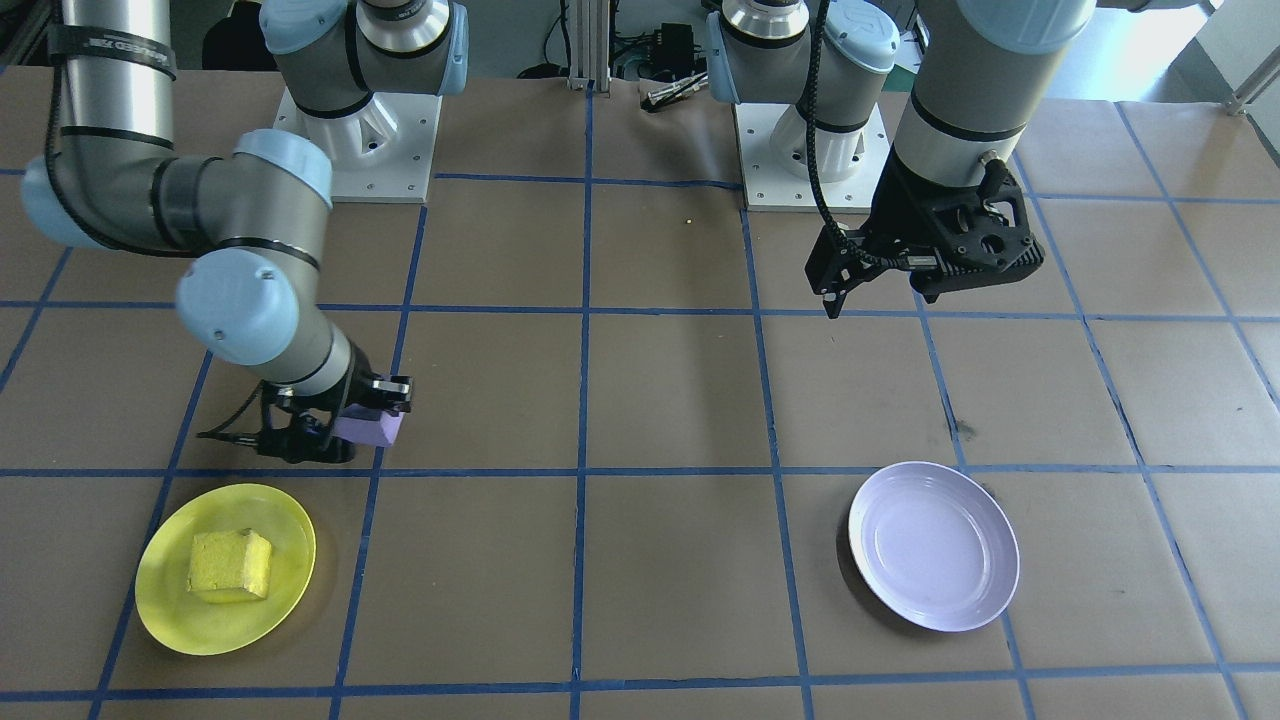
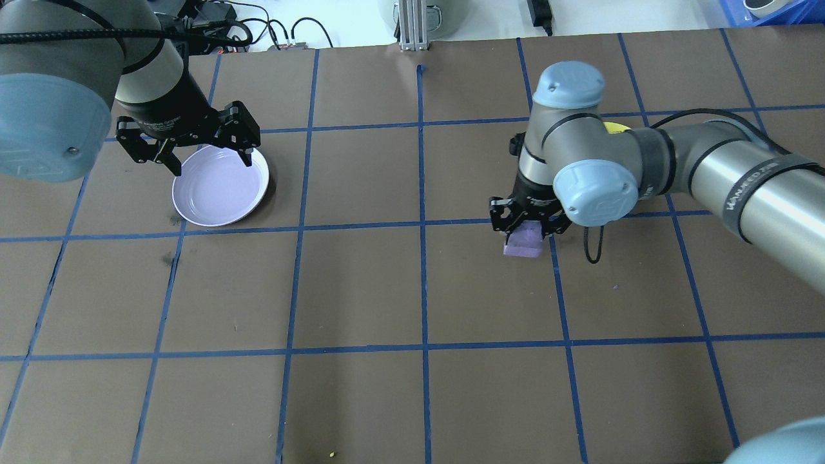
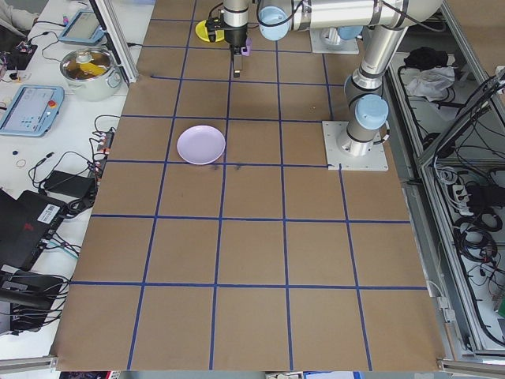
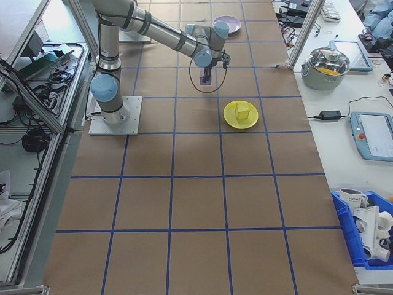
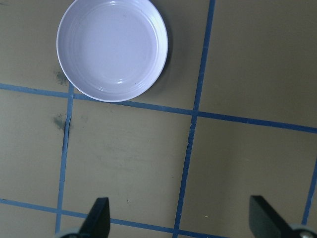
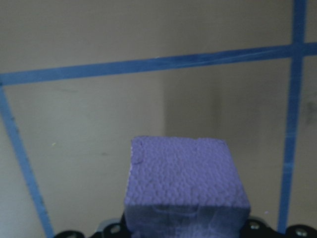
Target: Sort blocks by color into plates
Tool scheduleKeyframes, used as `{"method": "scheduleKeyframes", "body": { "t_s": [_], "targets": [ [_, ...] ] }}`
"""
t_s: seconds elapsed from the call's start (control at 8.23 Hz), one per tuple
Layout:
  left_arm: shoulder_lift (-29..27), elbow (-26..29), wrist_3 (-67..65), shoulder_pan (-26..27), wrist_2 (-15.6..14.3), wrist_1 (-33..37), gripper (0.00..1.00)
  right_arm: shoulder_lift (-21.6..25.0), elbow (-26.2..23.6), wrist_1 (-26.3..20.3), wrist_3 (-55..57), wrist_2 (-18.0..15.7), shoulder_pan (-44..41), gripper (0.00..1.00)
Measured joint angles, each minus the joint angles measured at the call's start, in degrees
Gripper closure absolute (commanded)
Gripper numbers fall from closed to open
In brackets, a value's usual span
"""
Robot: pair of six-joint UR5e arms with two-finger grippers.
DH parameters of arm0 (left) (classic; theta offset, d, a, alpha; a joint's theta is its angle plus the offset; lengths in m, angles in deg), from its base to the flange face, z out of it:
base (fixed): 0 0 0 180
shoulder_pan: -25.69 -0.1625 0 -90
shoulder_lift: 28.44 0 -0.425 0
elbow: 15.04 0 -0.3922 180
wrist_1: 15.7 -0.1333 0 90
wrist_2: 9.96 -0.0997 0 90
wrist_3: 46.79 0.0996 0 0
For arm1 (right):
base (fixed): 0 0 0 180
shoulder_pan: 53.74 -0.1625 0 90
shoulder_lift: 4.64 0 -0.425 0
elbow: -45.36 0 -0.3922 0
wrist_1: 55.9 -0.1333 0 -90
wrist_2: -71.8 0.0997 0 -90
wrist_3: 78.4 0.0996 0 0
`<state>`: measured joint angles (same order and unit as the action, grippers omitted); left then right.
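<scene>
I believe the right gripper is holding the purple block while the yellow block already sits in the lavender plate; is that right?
Not quite. The yellow block sits in the yellow plate, as the exterior front-facing view shows; the lavender plate is empty. The rest holds: the right gripper is holding the purple block.

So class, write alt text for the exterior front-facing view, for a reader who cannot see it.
The right claw grips a purple block low over a brown gridded table, beside a yellow plate that holds a yellow block. The left claw hangs open above the table, behind an empty lavender plate.
</scene>
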<state>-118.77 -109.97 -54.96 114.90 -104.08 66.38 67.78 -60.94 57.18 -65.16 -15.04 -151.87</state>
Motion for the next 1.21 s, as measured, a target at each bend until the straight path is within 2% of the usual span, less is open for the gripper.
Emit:
{"method": "scheduleKeyframes", "body": {
  "t_s": [0.12, 0.36, 0.49, 0.61, 0.73, 0.97, 1.21],
  "targets": [
    [0.01, 0.00, -0.03, 0.00, 0.00, 0.04, 0.00, -0.18, 0.73, 0.10, 3.50, 1.64, -5.15, 0.71],
    [0.05, 0.01, -0.29, 0.00, 0.28, 0.20, 0.00, -1.49, 3.00, 0.50, 6.41, 7.98, -11.77, 0.70],
    [0.04, 0.01, -0.22, 0.00, 0.22, 0.16, 0.00, -2.86, 5.21, 0.60, 7.43, 9.78, -14.13, 0.70],
    [0.07, -0.02, -0.17, 0.00, 0.13, 0.11, 0.00, -5.03, 7.84, 0.62, 8.67, 10.56, -16.08, 0.50],
    [0.05, -0.05, -0.22, 0.00, 0.17, -0.03, 0.00, -7.72, 10.14, 0.66, 10.02, 10.60, -17.53, 0.01],
    [-0.38, -0.12, -0.55, 0.00, 0.39, -0.40, 0.00, -11.31, 12.48, 1.07, 11.73, 9.77, -18.66, 0.00],
    [-0.73, -0.21, -0.68, 0.07, 0.56, -0.39, 0.00, -10.81, 13.42, 0.87, 12.14, 8.92, -18.09, 0.00]
  ]
}}
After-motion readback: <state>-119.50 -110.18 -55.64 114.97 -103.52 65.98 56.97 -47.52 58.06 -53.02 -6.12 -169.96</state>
